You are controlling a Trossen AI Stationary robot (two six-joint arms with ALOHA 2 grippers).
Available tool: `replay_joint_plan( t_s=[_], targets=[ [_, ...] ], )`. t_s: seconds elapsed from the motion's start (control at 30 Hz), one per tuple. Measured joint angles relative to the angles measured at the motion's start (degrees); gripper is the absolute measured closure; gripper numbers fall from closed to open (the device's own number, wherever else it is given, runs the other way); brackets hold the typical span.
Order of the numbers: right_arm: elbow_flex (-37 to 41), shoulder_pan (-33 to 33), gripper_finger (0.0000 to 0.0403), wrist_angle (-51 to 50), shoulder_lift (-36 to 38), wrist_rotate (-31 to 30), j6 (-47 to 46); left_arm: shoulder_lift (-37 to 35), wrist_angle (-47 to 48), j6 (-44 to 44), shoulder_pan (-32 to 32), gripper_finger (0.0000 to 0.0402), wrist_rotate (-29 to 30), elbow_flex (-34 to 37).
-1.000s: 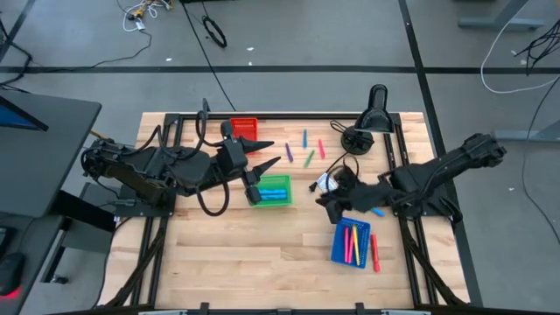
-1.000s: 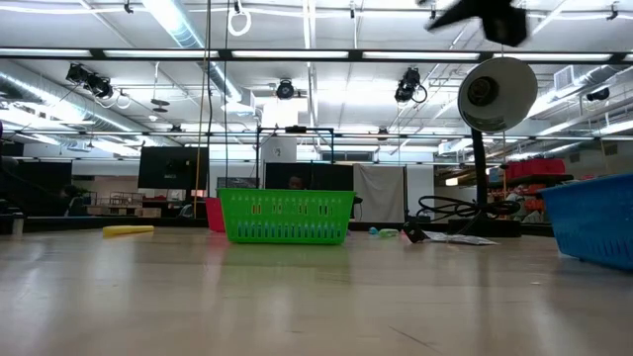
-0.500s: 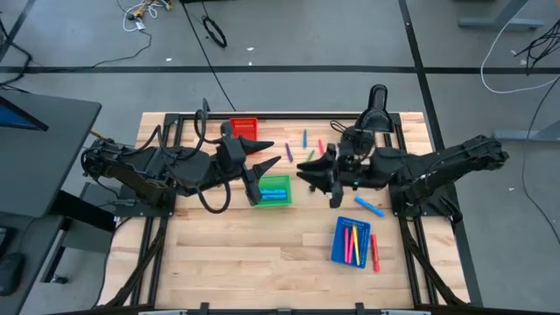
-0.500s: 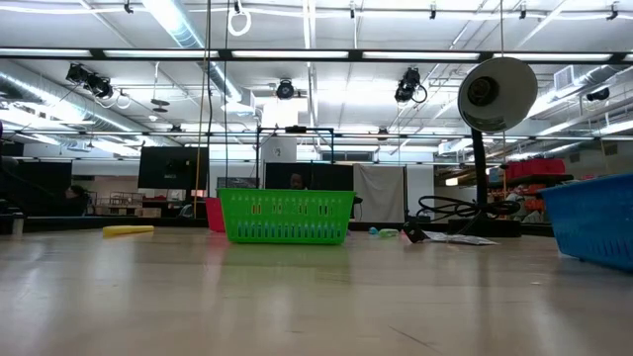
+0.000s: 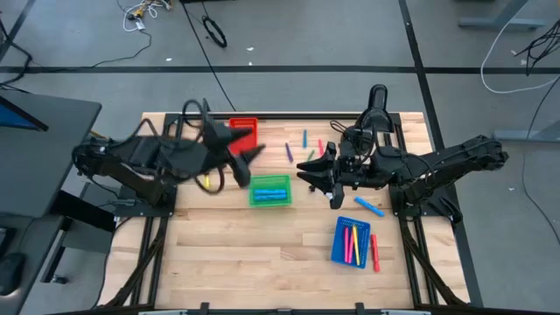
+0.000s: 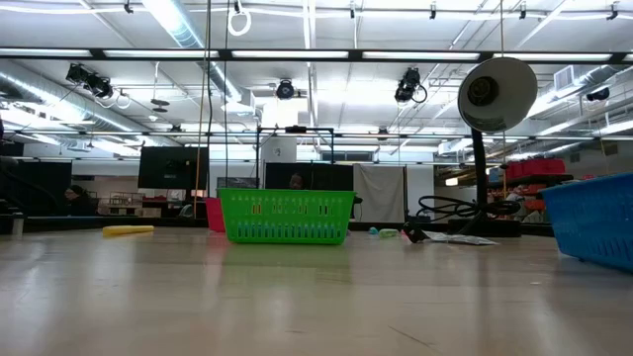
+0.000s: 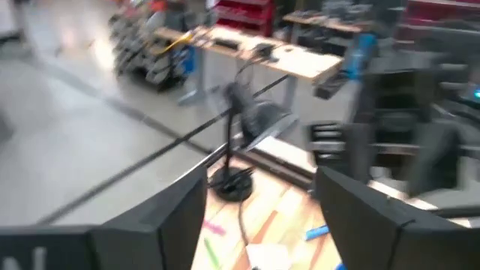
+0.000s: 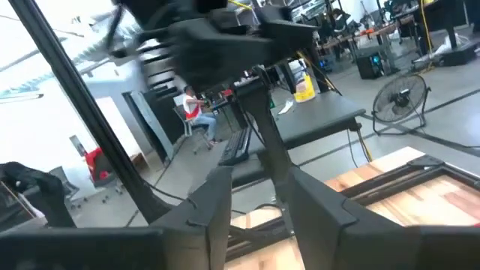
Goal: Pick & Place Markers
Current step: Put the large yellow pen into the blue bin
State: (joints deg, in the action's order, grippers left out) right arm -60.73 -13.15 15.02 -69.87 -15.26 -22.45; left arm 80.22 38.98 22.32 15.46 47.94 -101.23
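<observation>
Your left gripper [image 5: 248, 150] is raised over the back left of the table, between the red tray [image 5: 243, 128] and the green tray [image 5: 269, 191], with the arm folded back toward its base at the left edge. In the left wrist view its two dark fingers [image 7: 169, 217] stand well apart with nothing between them, so the jaws are wide and empty.

Your right gripper [image 5: 319, 171] reaches in from the right, hovering above the middle of the table just left of the black lamp base [image 5: 357, 138]. In the right wrist view its fingers [image 8: 214, 206] show a narrow gap; I cannot tell from any view whether a marker sits in it.

The markers are spread out. Several lie in the blue tray [image 5: 351, 242] near the front right, a red marker [image 5: 374, 252] lies on the wood just beside that tray, and a blue marker [image 5: 368, 206] lies between the tray and the right arm. Loose ones lie on the back centre: a purple marker [image 5: 289, 151], a blue-green one [image 5: 304, 138] and a pink one [image 5: 320, 146]. A yellow marker [image 5: 207, 181] lies on the wood under the left arm.

Compared with a second ago, your left arm has pulled back from over the green tray and its jaws have spread. Your right arm has risen, drifting slightly toward the back.
</observation>
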Motion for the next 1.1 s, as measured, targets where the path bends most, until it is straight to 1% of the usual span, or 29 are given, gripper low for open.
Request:
replay_joint_plan(
  t_s=[0.07, 0.13, 0.23, 0.43, 0.57, 0.73, 0.8, 0.93, 1.1],
  targets=[
    [0.00, 0.00, 0.0275, 0.07, 0.00, 1.12, -0.20, -1.10, 5.51, 4.02, -2.17, 0.0124, -0.86, 0.00],
    [0.00, 0.00, 0.0275, 0.32, 0.00, 1.77, -0.21, -2.04, 10.44, 7.41, -4.49, 0.0116, -2.28, 0.00],
    [0.00, 0.00, 0.0275, 0.38, 0.00, 2.01, 0.99, -3.06, 17.59, 12.72, -8.21, 0.0114, -5.06, 0.00],
    [0.00, 0.00, 0.0275, 0.39, 0.00, 4.79, 6.57, -3.38, 32.42, 22.86, -15.67, 0.0120, -11.36, 0.00],
    [0.00, 0.00, 0.0275, 0.44, 0.00, 4.82, 6.83, -3.38, 40.07, 26.89, -19.86, 0.0116, -13.86, 0.02],
    [0.00, 0.00, 0.0274, 0.44, 0.00, 5.94, 6.87, -3.38, 47.41, 30.55, -24.28, 0.0109, -15.11, 0.04],
    [0.00, 0.00, 0.0268, 0.42, 0.00, 6.31, 6.88, -3.38, 50.57, 32.62, -26.15, 0.0108, -15.90, 0.04],
    [0.00, 0.00, 0.0244, 0.42, 0.00, 6.31, 6.88, -3.40, 51.12, 34.09, -28.98, 0.0108, -17.78, 0.83],
    [0.00, 0.00, 0.0213, 0.40, 0.00, 6.39, 6.85, -3.45, 51.04, 34.60, -32.49, 0.0108, -18.13, 1.56]
  ],
)
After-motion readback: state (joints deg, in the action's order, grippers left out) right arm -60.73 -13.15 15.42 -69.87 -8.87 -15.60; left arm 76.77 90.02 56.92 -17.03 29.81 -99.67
